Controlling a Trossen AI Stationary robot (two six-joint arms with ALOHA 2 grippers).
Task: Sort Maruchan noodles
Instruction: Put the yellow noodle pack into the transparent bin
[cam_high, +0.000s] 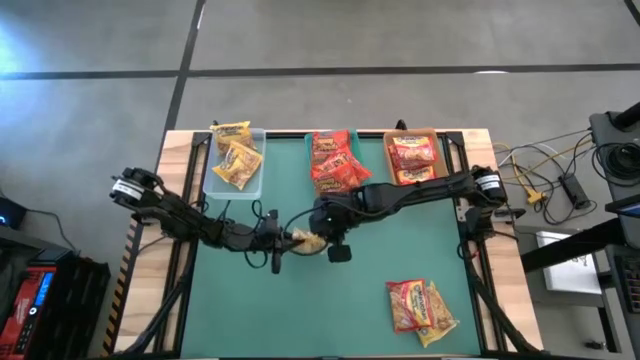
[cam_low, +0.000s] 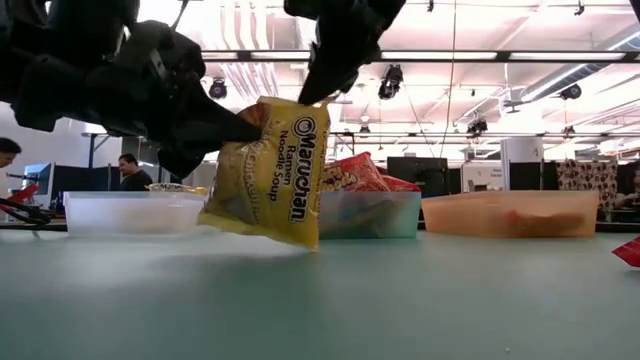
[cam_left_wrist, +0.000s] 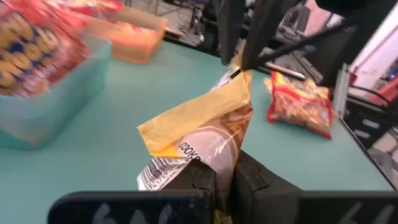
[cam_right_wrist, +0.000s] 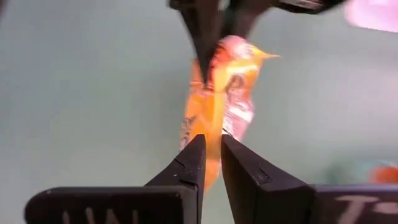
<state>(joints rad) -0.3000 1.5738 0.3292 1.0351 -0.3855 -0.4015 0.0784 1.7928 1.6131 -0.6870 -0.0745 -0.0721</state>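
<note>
Near the teal rectangular tray, both my left end effector and right end effector clamp one yellow crinkly plastic noodle packet above the counter.

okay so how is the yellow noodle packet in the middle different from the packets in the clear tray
The yellow packet hangs off the mat, pinched between the left tool and right tool; the packets in the clear tray lie flat, untouched. It hangs alone at mid-table; they sit stacked at the far left. All are yellow.
</note>
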